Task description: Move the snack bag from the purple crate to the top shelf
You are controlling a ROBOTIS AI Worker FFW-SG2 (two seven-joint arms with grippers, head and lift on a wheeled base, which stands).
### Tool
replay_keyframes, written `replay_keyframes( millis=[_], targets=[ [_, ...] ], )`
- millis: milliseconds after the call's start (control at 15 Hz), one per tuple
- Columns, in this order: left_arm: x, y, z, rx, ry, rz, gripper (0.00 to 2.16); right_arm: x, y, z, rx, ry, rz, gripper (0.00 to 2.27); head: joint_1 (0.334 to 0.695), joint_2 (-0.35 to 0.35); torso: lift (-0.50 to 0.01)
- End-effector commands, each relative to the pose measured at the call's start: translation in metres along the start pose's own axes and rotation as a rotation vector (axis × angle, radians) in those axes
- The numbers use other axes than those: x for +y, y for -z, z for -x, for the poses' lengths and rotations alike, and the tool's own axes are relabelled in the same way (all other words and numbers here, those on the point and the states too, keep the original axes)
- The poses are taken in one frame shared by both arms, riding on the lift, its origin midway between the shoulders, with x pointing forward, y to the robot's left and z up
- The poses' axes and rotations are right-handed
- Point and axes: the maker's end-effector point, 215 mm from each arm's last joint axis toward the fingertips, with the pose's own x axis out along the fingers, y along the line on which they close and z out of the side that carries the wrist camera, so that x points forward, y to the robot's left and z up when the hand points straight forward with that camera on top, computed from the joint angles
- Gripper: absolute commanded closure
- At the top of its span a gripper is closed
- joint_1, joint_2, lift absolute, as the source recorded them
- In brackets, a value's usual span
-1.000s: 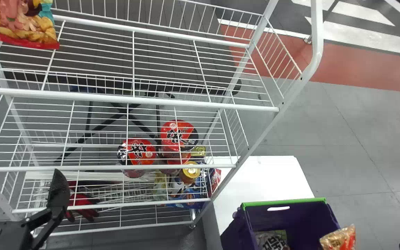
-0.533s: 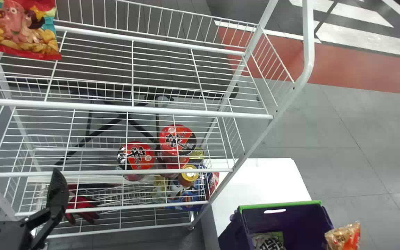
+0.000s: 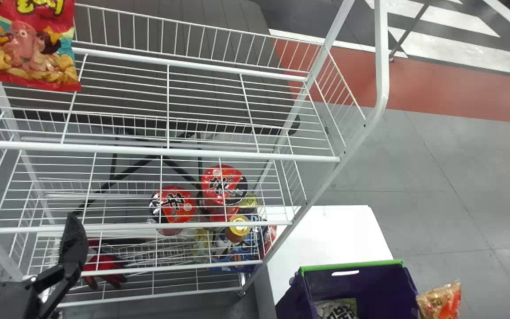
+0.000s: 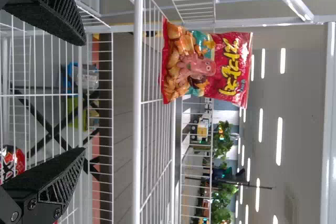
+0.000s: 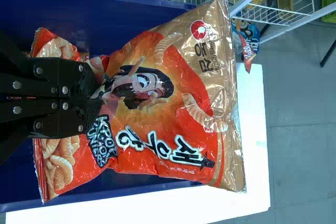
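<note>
The right gripper [image 5: 94, 98] has its fingers pinched on the snack bag [image 5: 178, 103], whose long axis runs outward from them, at the purple crate's [image 3: 351, 266] right side; bold lettering marks its front. The top shelf [image 3: 237, 154] lies forward and left. The left gripper's [image 4: 84, 95] fingers stand wide apart.

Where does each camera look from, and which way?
Head view: high up, facing forward and down at the white rack and purple crate; left gripper at lower left.
Left wrist view: left wrist, facing across the rack; its open gripper shows.
Right wrist view: right wrist, facing down over the crate; right gripper holds the orange snack bag.
Shared: head and right wrist views both show that bag.
</note>
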Motion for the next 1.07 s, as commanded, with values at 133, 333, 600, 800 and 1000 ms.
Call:
replay_keyframes(
  millis=[133, 333, 600, 800, 1000],
  targets=[
    [0.000, -0.001, 0.000, -0.002, 0.003, -0.004, 0.09, 0.002, 0.001, 0.003, -0.001, 0.003, 0.002, 1.71, 0.695, -0.350, -0.109],
    [-0.001, -0.003, 0.002, -0.004, 0.005, -0.009, 0.09, 0.003, -0.002, 0.004, -0.015, -0.007, 0.003, 1.71, 0.695, -0.350, -0.097],
    [-0.005, -0.002, 0.003, -0.003, 0.008, -0.012, 0.09, 0.006, -0.007, 0.001, -0.021, -0.015, 0.003, 1.71, 0.695, -0.350, -0.081],
    [-0.007, 0.000, 0.004, 0.004, 0.007, -0.016, 0.09, 0.009, -0.016, 0.000, -0.031, -0.033, 0.000, 1.71, 0.695, -0.350, -0.070],
    [-0.006, 0.000, 0.006, 0.005, 0.002, -0.018, 0.09, 0.008, -0.020, 0.001, -0.037, -0.031, 0.016, 1.72, 0.695, -0.350, -0.058]
  ],
)
